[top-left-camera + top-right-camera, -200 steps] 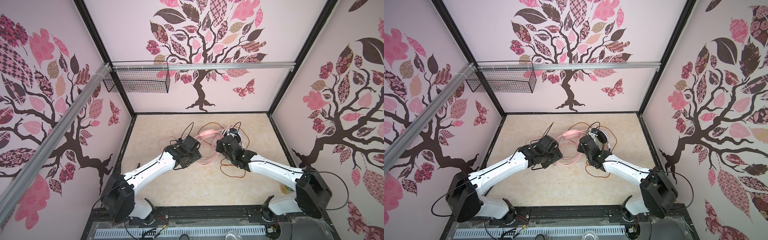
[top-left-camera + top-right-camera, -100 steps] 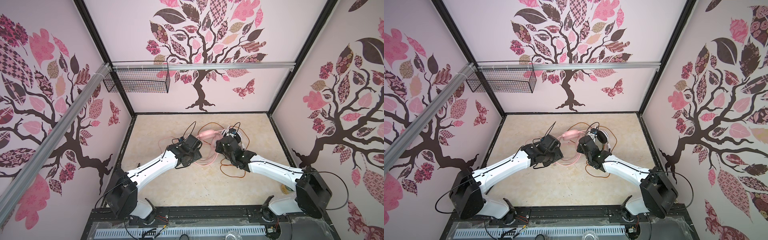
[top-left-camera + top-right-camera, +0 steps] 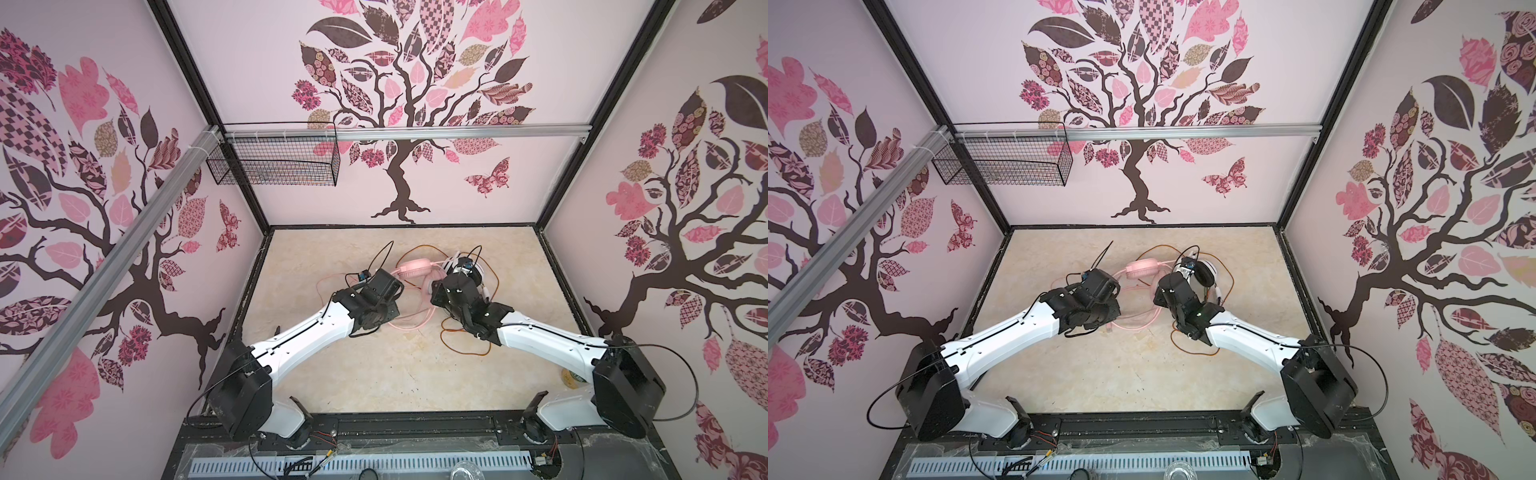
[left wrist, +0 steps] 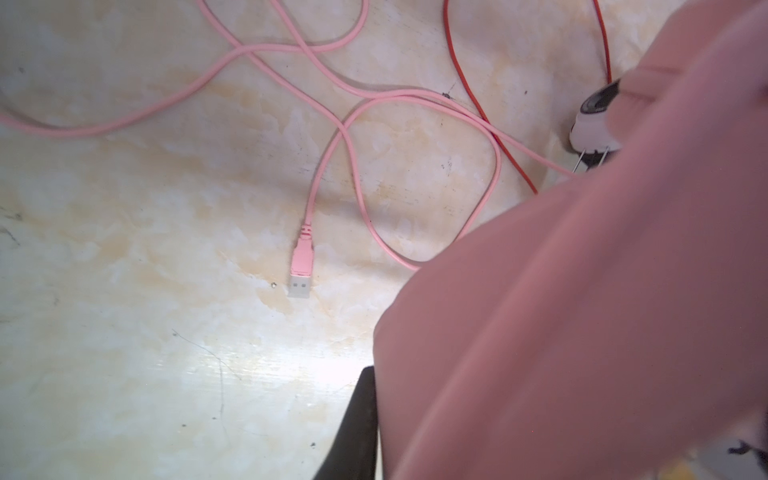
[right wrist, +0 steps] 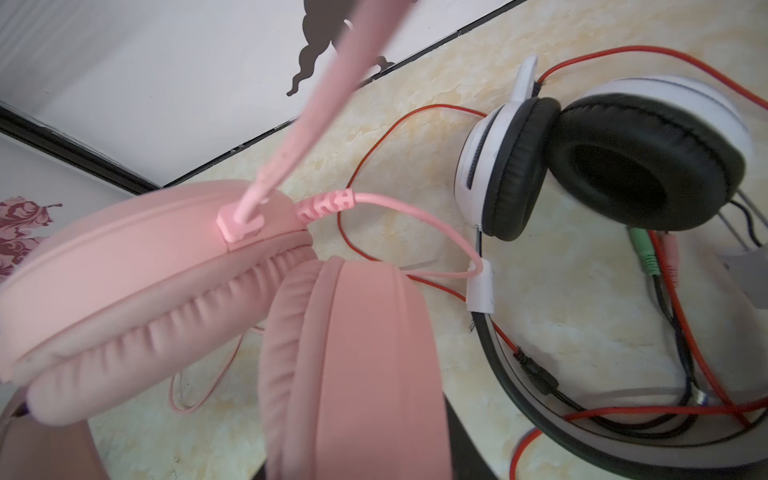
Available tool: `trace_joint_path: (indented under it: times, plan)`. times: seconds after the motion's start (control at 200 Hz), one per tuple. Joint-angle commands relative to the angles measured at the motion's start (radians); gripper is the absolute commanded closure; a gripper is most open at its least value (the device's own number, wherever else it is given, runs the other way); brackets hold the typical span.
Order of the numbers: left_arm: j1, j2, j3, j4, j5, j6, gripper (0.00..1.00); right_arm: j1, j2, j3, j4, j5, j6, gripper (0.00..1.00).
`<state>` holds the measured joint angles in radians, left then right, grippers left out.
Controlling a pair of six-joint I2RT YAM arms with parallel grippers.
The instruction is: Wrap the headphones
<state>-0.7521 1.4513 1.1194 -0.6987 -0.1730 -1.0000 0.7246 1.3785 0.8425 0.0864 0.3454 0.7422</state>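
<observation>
Hanging from the rail [image 3: 415, 133] is a wire basket [image 3: 274, 164]; left tool [image 3: 397, 282] closed at pink headset [image 3: 417, 267], right tool [image 3: 451, 278] partly open.

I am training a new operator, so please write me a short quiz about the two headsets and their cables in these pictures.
1. True or false: the pink USB plug lies on the table.
2. The white headset's ear pads are: A black, B pink, C green.
3. Fill in: the white headset's cable is ___.
Key: 1 true; 2 A; 3 red.
</observation>
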Motion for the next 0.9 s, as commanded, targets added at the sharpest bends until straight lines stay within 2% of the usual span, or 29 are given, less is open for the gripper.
trace_joint_path:
  times: [0.0, 0.06, 0.135, 0.235, 0.345, 0.4, 0.475, 0.57, 0.62, 0.785, 0.895]
  plan:
    - [0.008, -0.043, 0.003, 0.019, -0.053, 0.093, 1.0, 0.012, -0.107, -0.027, 0.121, -0.165, -0.113, 0.32]
    - [0.03, -0.058, 0.008, -0.008, -0.052, 0.132, 1.0, 0.012, -0.158, -0.055, 0.133, -0.287, -0.208, 0.15]
    - [0.081, -0.095, -0.014, -0.011, -0.017, 0.174, 1.0, 0.011, -0.244, -0.091, 0.111, -0.363, -0.262, 0.05]
    - [0.178, -0.185, -0.086, 0.031, 0.075, 0.225, 1.0, 0.01, -0.378, -0.132, 0.047, -0.414, -0.306, 0.03]
    - [0.27, -0.301, -0.134, 0.012, 0.131, 0.271, 1.0, -0.003, -0.516, -0.161, -0.073, -0.385, -0.313, 0.04]
    - [0.3, -0.361, -0.146, -0.013, 0.146, 0.298, 1.0, -0.038, -0.571, -0.177, -0.116, -0.385, -0.305, 0.06]
    - [0.312, -0.437, -0.136, -0.077, 0.148, 0.339, 1.0, -0.133, -0.605, -0.215, -0.121, -0.477, -0.276, 0.08]
    - [0.312, -0.526, -0.117, -0.185, 0.159, 0.342, 1.0, -0.276, -0.573, -0.296, -0.008, -0.679, -0.193, 0.1]
    - [0.312, -0.584, -0.123, -0.213, 0.17, 0.327, 1.0, -0.314, -0.518, -0.346, 0.101, -0.783, -0.138, 0.1]
    - [0.312, -0.793, -0.147, -0.251, 0.223, 0.255, 1.0, -0.317, -0.281, -0.425, 0.418, -0.94, -0.008, 0.14]
    - [0.313, -0.844, -0.092, -0.326, 0.248, 0.191, 1.0, -0.28, -0.189, -0.43, 0.509, -0.966, -0.015, 0.15]
